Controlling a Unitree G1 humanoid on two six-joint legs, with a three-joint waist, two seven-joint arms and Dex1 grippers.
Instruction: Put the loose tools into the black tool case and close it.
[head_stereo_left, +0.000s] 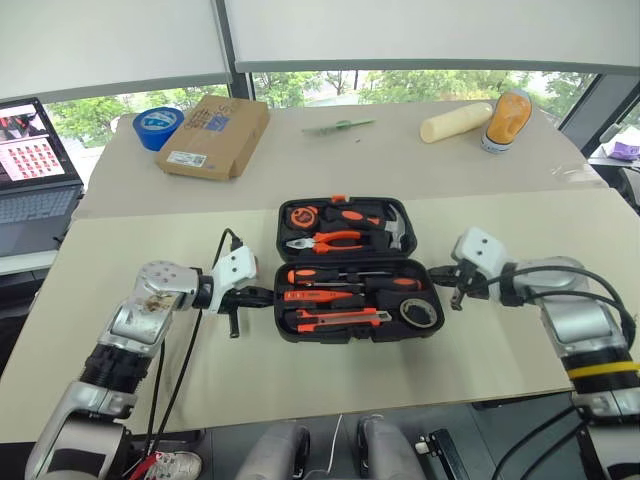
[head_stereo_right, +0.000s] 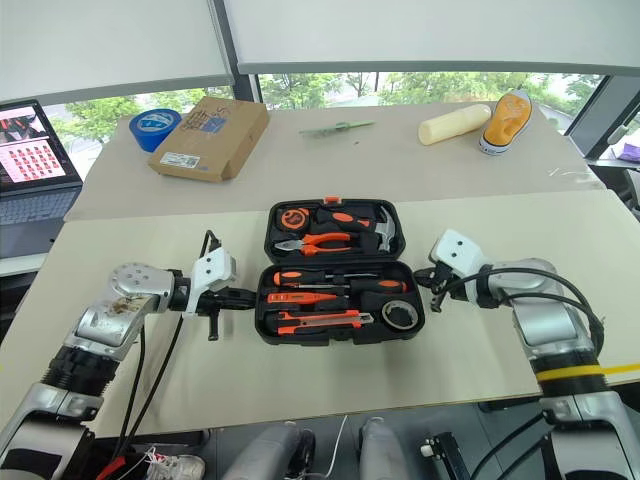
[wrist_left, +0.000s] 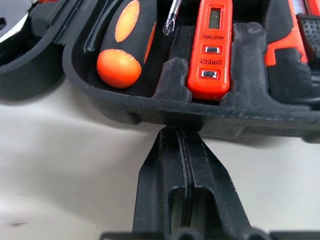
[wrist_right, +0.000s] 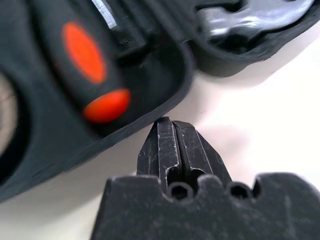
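The black tool case (head_stereo_left: 357, 270), a textured plastic clamshell with moulded slots, lies open and flat on the near beige table (head_stereo_left: 330, 370), directly ahead of us and between our two arms. Its near half holds, from its far edge toward us, two black-and-orange-handled screwdrivers (head_stereo_left: 345, 275), a slim all-orange screwdriver (head_stereo_left: 318, 296) and an orange-and-black utility knife (head_stereo_left: 338, 319); a small pale tape ring (head_stereo_left: 417, 313) sits at that half's right end. The far half holds orange-handled pliers (head_stereo_left: 330, 241), a hammer (head_stereo_left: 395, 232) and a round orange tape measure (head_stereo_left: 300, 217), with a small orange latch (head_stereo_left: 339, 199) on its far rim.

Our left gripper (head_stereo_left: 262, 295) has its two black fingers pressed together, holding nothing, tips right at the case's left end wall (in the left wrist view they meet the shell just below the near end of the slim all-orange tool). Our right gripper (head_stereo_left: 440, 277) is likewise pinched closed and empty, its tips at the case's right end wall; we cannot tell whether they quite touch.

Farther off, on a second beige table (head_stereo_left: 400, 160), we see a brown cardboard box (head_stereo_left: 214, 136), a big blue tape roll (head_stereo_left: 157, 127) just left of it, a small green item (head_stereo_left: 340, 126), a pale yellow cylinder (head_stereo_left: 456, 122) and an orange shoe (head_stereo_left: 506, 119). An open laptop (head_stereo_left: 35, 175) stands at far left.
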